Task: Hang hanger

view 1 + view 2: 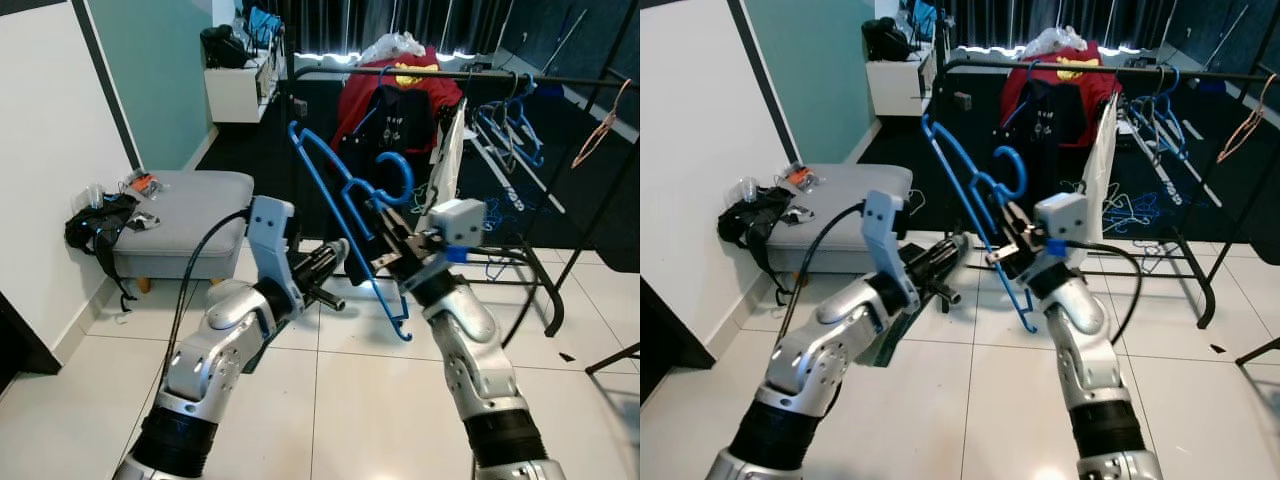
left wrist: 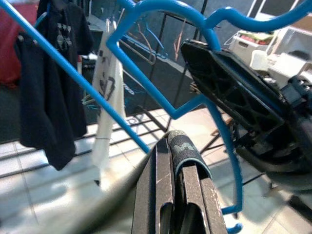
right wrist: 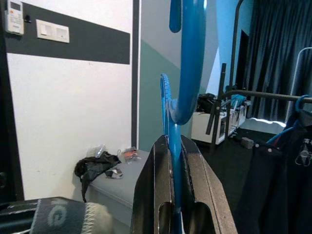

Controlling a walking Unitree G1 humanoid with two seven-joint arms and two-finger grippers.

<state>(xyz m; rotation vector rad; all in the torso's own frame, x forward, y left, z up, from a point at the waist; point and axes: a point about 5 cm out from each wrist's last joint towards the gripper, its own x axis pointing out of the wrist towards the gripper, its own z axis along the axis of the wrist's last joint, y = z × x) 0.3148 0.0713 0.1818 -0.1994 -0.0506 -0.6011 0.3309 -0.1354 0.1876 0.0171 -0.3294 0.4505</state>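
A blue plastic hanger (image 1: 345, 215) is held up in front of me, hook (image 1: 400, 180) pointing up. My right gripper (image 1: 385, 232) is shut on the hanger just below the hook; in the right wrist view the blue bar (image 3: 175, 161) sits pinched between the two fingers. My left gripper (image 1: 335, 255) is shut on a piece of cloth, its tips just left of the hanger's lower arm. Beyond stands a black clothes rail (image 1: 470, 75) with a red and black garment (image 1: 390, 105), a white cloth (image 1: 450, 160) and several blue hangers (image 1: 510, 125).
A grey ottoman (image 1: 185, 210) with a black bag (image 1: 100, 225) and small items stands at the left against a white wall. The rack's black legs (image 1: 555, 290) cross the white tiled floor. A white shelf unit (image 1: 240, 85) stands far back.
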